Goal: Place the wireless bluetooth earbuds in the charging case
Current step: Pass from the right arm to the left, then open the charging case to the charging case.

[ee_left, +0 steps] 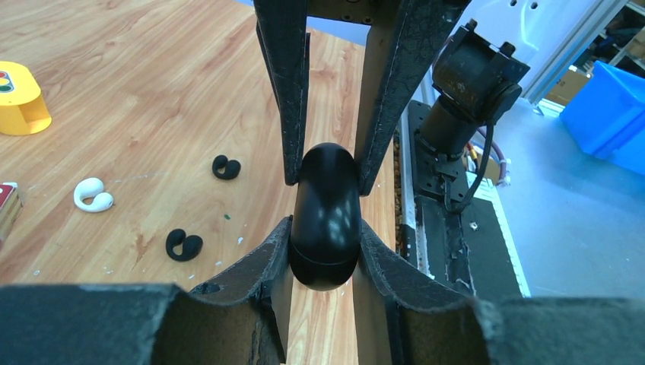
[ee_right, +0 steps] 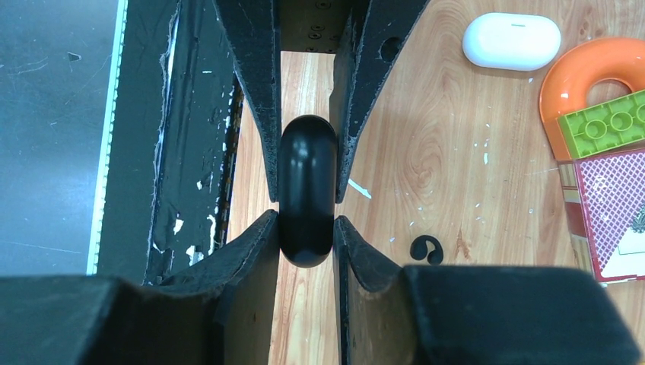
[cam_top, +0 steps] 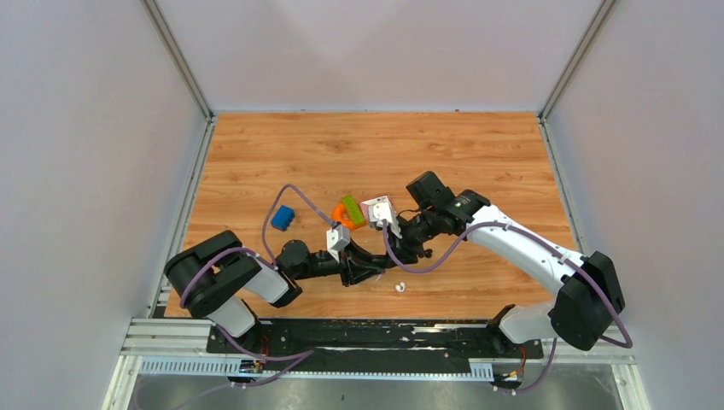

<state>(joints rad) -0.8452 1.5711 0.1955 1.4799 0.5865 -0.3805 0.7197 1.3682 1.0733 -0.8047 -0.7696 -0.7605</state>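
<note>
left pincer (ee_left: 323, 228) clamped on black case (ee_left: 327, 194) | right pincer (ee_right: 306, 220) clamped on it too | white earbud (ee_left: 93, 195) lying apart

glossy black charging case (ee_left: 325, 220), wood-grain table (ee_left: 152, 76)

I'm working in a robotics lab cell: grey panel walls (cam_top: 85, 171), aluminium framing (cam_top: 179, 60), wood-grain counter (cam_top: 478, 154), blue storage bin (ee_left: 612, 114) alongside.

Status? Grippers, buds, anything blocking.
Both shut on black case: left gripper, right gripper. Two black earbuds, one white earbud loose on table. Case looks closed: blocks insertion.
</note>
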